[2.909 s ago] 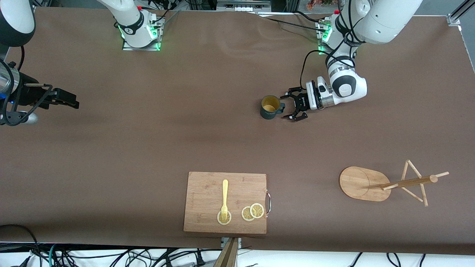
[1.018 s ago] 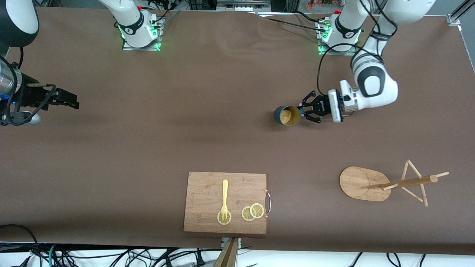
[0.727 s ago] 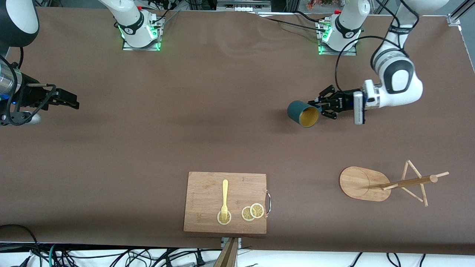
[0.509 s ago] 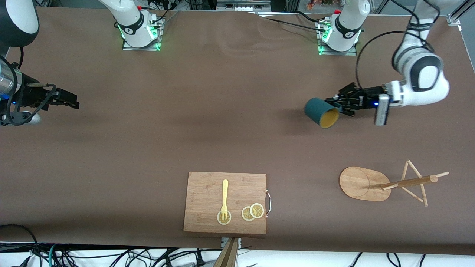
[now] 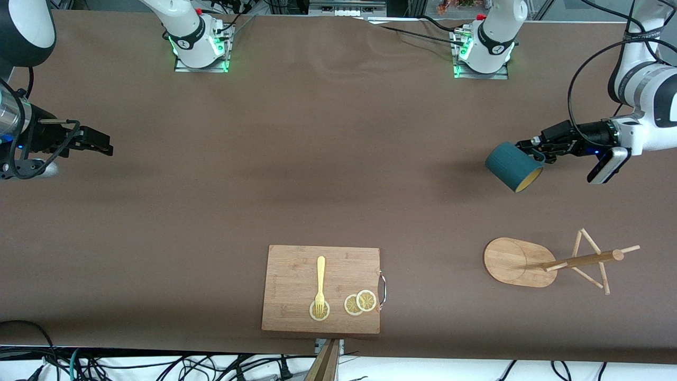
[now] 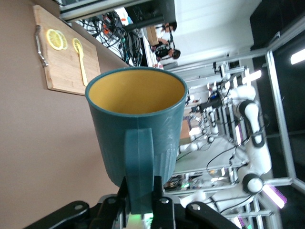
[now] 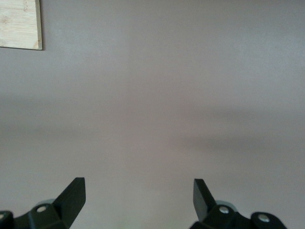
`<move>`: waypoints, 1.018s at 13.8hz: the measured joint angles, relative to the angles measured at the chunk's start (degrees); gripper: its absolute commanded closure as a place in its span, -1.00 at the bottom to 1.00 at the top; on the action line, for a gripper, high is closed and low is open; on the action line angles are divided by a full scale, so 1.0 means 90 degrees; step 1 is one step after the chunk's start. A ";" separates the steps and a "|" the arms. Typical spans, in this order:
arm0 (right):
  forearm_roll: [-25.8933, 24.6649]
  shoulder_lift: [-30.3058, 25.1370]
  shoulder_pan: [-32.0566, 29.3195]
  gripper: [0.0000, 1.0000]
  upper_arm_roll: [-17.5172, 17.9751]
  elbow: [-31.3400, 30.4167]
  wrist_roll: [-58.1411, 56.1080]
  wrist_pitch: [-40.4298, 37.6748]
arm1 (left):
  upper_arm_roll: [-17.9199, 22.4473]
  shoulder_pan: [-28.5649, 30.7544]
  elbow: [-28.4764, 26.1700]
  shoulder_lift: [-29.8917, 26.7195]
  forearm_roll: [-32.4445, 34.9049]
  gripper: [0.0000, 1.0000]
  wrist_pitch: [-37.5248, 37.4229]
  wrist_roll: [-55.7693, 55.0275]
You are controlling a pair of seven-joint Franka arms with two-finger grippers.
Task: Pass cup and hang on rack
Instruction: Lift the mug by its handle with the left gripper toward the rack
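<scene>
My left gripper (image 5: 535,148) is shut on the loop handle of the dark teal cup (image 5: 512,165) with a yellow inside. It holds the cup tilted in the air over the bare table at the left arm's end. In the left wrist view the cup (image 6: 138,129) fills the middle, its handle pinched between my fingers (image 6: 141,202). The wooden rack (image 5: 550,261) stands upright on the table, nearer the front camera than the spot under the cup. My right gripper (image 5: 100,145) is open and empty, waiting over the right arm's end; its jaws (image 7: 139,193) stand wide apart.
A rectangular wooden cutting board (image 5: 285,288) with a yellow fork (image 5: 320,283) and lemon slices (image 5: 360,302) lies near the table's front edge. The board also shows in the left wrist view (image 6: 59,71) and a corner in the right wrist view (image 7: 19,24).
My left gripper closed on the cup's handle, lifted it off the table, tipped it and carried it toward the left arm's end. The right arm has not moved.
</scene>
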 measured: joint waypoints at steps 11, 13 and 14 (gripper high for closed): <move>0.0000 -0.0001 0.0000 -1.00 0.0000 0.0001 0.0000 0.0000 | 0.0004 0.0794 0.0741 0.1174 -0.1443 1.00 -0.0706 -0.1880; 0.0000 -0.0001 0.0000 -1.00 0.0001 0.0001 0.0000 0.0000 | 0.0004 0.0851 0.0937 0.1498 -0.1662 1.00 -0.0772 -0.1903; 0.0000 -0.0001 0.0000 -1.00 0.0001 0.0001 0.0000 0.0000 | 0.0003 0.0856 0.1018 0.1652 -0.1771 1.00 -0.0790 -0.1904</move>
